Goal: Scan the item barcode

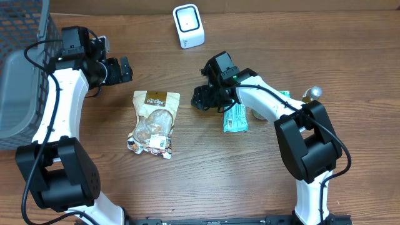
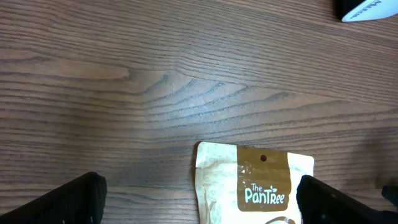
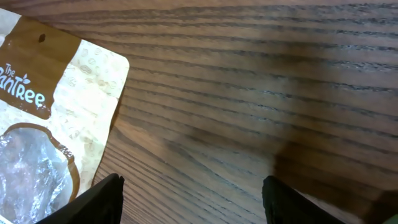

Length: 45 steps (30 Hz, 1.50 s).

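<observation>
Snack pouch point(image 1: 154, 122), brown-banded and lettered PanTree, lies flat on the wooden bench point(image 1: 250, 37) between my two arms, and neither claw touches it. The biggest thing near it is the grey basket point(image 1: 19, 75) at the bench's left edge, next to my left arm. My left claw point(image 1: 125, 67) hangs just beyond the pouch's top left corner, spread wide with nothing in it. Its wrist view shows the pouch's upper edge between my fingers point(image 2: 74, 202). My right claw point(image 1: 200, 97) stands near the pouch's right side, also parted and empty, over bare wood. A white scanner point(image 1: 189, 26) stands at the far edge, well apart from the pouch. A green packet point(image 1: 235, 119) lies under my right arm.
</observation>
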Each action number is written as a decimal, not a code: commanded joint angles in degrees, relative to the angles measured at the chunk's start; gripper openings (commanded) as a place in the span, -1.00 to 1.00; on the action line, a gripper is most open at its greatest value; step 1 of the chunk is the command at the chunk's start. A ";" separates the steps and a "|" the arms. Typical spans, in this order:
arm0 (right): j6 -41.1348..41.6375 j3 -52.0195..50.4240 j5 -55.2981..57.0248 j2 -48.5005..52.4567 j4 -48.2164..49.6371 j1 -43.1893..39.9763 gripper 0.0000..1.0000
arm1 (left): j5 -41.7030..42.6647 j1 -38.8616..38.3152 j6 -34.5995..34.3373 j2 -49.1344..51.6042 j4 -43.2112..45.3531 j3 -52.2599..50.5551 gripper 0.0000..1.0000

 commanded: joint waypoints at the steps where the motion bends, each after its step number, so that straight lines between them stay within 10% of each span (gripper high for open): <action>1: -0.48 -0.59 0.92 -0.02 -0.42 0.24 0.46 | -0.07 -0.11 -0.55 0.50 0.02 1.09 0.99; 28: -4.52 -1.73 0.76 -0.02 2.54 0.24 0.57 | 1.68 -0.39 -4.83 0.66 -4.81 0.92 1.00; 33: -4.55 -1.73 0.79 -0.02 3.08 0.24 0.60 | 1.62 -0.87 -4.87 0.85 -8.70 -1.77 -0.35; 35: -4.55 -1.73 0.79 -0.02 3.41 0.24 0.64 | 1.57 -1.16 -4.85 0.85 -8.17 -3.52 -0.57; 45: -2.58 -1.73 -0.13 -0.02 3.28 0.11 0.98 | 1.68 -5.22 -5.05 0.85 3.67 -15.10 -0.86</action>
